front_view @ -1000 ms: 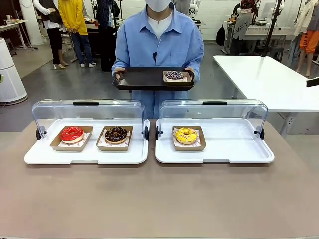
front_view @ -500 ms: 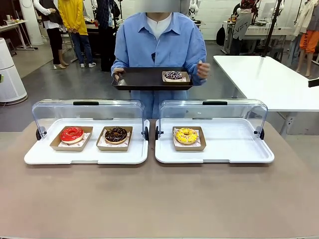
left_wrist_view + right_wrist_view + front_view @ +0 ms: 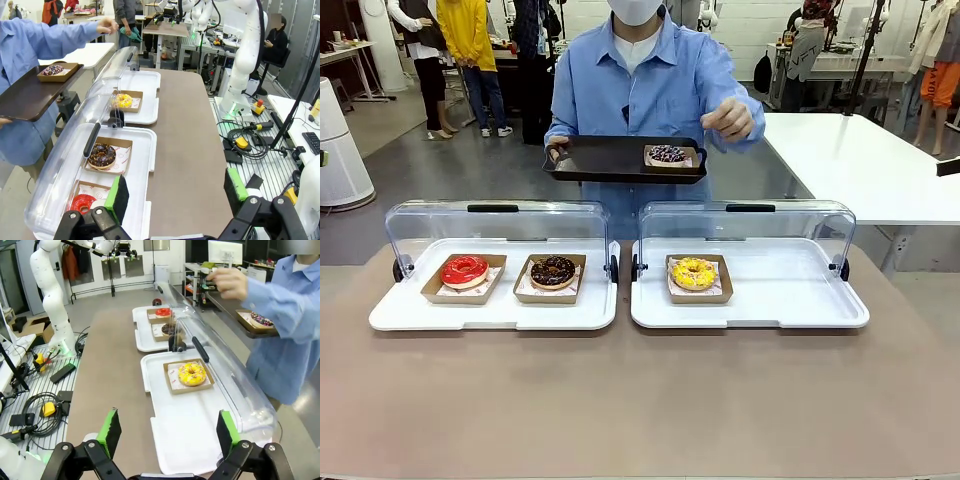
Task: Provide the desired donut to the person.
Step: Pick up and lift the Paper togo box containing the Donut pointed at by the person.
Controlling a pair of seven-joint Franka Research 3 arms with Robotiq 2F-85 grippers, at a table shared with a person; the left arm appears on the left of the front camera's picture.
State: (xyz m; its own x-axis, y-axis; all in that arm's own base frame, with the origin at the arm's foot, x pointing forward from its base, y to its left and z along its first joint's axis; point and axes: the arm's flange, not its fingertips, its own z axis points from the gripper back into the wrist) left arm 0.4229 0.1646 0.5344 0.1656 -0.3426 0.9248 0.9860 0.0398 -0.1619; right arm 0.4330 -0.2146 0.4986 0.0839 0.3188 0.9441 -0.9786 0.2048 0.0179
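The person in a light blue shirt stands across the table, holding a black tray with one hand; a purple-sprinkled donut sits on it. Their other hand is raised, reaching forward over the right case. A red donut and a chocolate donut lie in the left white tray. A yellow donut lies in the right white tray. My left gripper is open, near the left tray's end. My right gripper is open, short of the right tray.
Both display trays have clear lids tipped up at the back. The brown tabletop stretches bare in front of them. A white table stands behind at right. Bystanders stand far back at left.
The person took one hand off the black tray and raised it forward and to the right. The tray stays held by the other hand. The donuts have not moved.
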